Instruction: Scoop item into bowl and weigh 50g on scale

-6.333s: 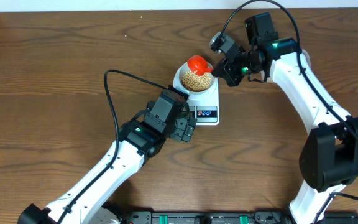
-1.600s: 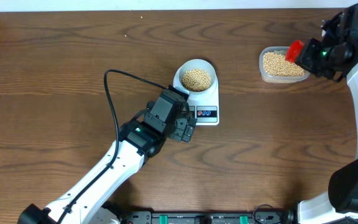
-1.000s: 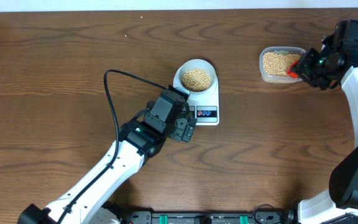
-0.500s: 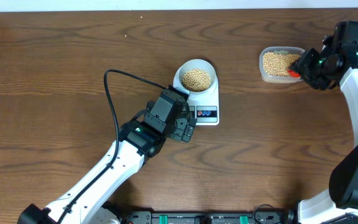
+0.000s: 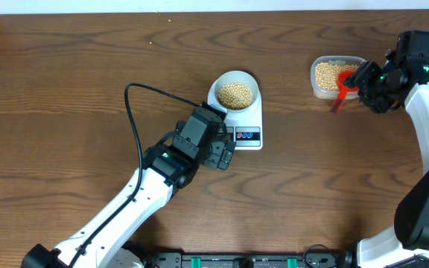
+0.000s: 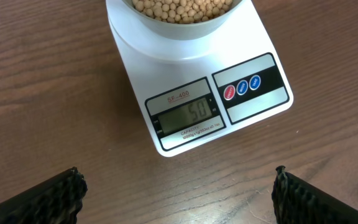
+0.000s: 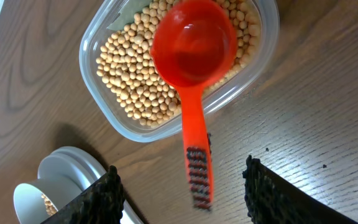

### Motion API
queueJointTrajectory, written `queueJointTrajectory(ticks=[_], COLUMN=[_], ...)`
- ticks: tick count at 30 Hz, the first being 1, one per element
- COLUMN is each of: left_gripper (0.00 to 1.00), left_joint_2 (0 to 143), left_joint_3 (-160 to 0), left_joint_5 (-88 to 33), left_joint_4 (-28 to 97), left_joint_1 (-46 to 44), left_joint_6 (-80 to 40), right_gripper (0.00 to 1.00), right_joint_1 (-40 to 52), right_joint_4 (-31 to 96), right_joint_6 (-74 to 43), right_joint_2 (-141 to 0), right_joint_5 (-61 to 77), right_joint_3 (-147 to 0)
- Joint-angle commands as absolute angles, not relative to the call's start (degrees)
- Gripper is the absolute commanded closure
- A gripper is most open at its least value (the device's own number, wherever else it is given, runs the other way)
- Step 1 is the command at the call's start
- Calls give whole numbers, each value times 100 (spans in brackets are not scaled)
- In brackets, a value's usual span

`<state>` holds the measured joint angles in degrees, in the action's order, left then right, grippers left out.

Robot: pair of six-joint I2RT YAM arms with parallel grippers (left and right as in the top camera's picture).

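The pale bowl [image 5: 237, 77] holds a heap of tan beans [image 5: 237, 94] and stands on the white scale [image 5: 253, 121]. In the left wrist view the scale's display [image 6: 188, 116] reads 50. My left gripper [image 6: 179, 200] hovers open just in front of the scale, nothing between its fingers. My right gripper [image 7: 185, 194] is open beside the clear tub [image 7: 254, 67]. A red scoop [image 7: 193, 48] lies with its cup on the tub's beans [image 7: 129, 78]. Its slightly blurred handle hangs over the rim between my right fingers, with a gap on each side.
The clear tub [image 5: 319, 89] of beans sits at the far right of the wooden table, about a hand's width from the scale. A black cable [image 5: 136, 112] loops from the left arm over the table left of the scale.
My right jaws have spread and let go of the red scoop, which has dropped with its cup on the tub's beans and its handle over the rim. The left arm has not moved.
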<state>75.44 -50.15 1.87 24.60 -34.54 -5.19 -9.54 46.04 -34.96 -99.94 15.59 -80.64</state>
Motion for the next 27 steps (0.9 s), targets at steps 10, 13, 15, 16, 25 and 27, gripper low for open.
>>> queueJointTrajectory(ticks=[10, 13, 15, 16, 25, 27], left_gripper=[2, 2, 2, 2, 2, 2], left_joint_2=[7559, 7559, 7561, 7561, 7561, 7559], left_joint_3=[-4956, -4956, -4956, -4956, -4956, -4956], left_joint_5=[239, 239, 239, 239, 239, 239], left_joint_4=[2458, 2458, 2458, 2458, 2458, 2460], left_joint_1=[-3426, -3426, -3426, -3426, -3426, -3426], left_joint_6=[-526, -526, -526, -526, -526, -526], right_gripper=[14, 11, 8, 1, 1, 1], right_joint_1=[-1041, -1041, -1041, -1041, -1041, -1041], right_joint_4=[4722, 4845, 5116, 5288, 6923, 7116], right_joint_6=[-2047, -1732, -1500, -1459, -1452, -1452], right_joint_2=[-9435, -8930, -8497, -8294, -6820, -6617], right_joint_5=[2832, 2884, 2875, 2834, 2390, 2390], right_joint_3=[-8055, -8055, -8055, -8055, -8055, -8055])
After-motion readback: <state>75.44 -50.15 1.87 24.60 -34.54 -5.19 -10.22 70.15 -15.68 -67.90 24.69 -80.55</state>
